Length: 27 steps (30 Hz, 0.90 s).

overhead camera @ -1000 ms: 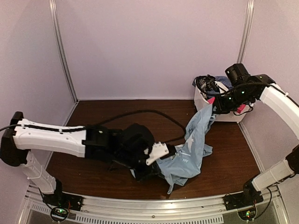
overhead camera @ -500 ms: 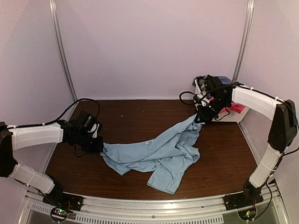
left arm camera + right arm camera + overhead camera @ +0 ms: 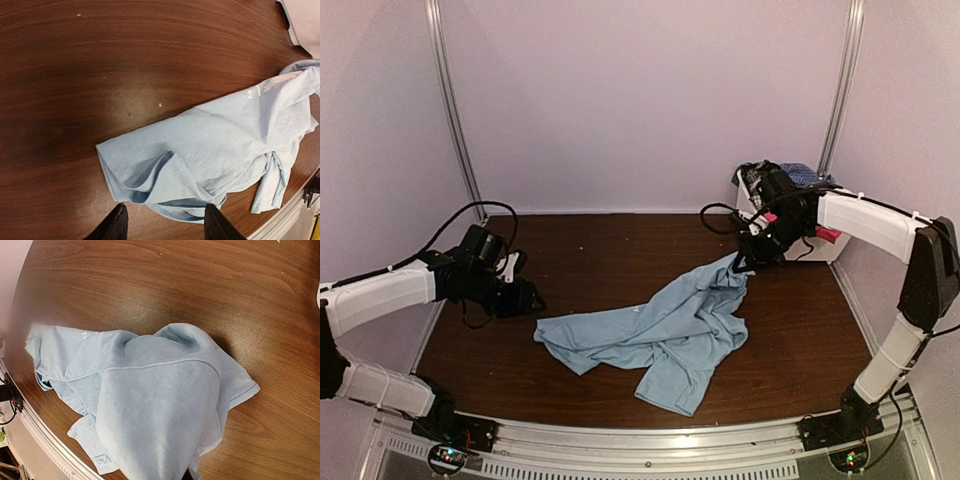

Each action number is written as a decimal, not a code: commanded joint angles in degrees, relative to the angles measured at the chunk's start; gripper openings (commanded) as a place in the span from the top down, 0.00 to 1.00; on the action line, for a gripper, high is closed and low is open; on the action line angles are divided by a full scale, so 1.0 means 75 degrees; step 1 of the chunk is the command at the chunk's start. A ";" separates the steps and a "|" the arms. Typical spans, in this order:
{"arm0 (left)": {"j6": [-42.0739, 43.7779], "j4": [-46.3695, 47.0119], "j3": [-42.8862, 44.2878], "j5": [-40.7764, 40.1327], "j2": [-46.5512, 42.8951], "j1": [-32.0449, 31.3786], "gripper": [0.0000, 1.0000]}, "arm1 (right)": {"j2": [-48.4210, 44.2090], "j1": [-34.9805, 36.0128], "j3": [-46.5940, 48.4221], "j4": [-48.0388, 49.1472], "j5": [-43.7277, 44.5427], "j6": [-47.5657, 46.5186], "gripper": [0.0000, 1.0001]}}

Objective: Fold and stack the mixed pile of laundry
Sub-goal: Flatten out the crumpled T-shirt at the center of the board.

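- The left end effector [image 3: 525, 298] hovers low with its fingers apart, holding nothing, just left of the T-shirt [image 3: 660, 335].
- The T-shirt lies crumpled on the surface [image 3: 620, 250], centre-right.
- The right end effector [image 3: 745, 262] is closed on the T-shirt's far right corner, which is raised off the surface.
- Other garments [image 3: 790, 178] fill the basket [image 3: 810, 250] at the far right.

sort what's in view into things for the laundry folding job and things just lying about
For the job:
- light blue T-shirt, one corner pinched in the right gripper
- heaped in the basket: blue check shirt, hot pink piece, dark pieces

Just there:
- white plastic basket
- brown table
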 commanded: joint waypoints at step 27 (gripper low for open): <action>0.2601 -0.0868 0.2231 0.1017 0.3392 -0.0898 0.90 | -0.0841 0.0017 -0.0057 -0.0181 -0.0171 0.0167 1.00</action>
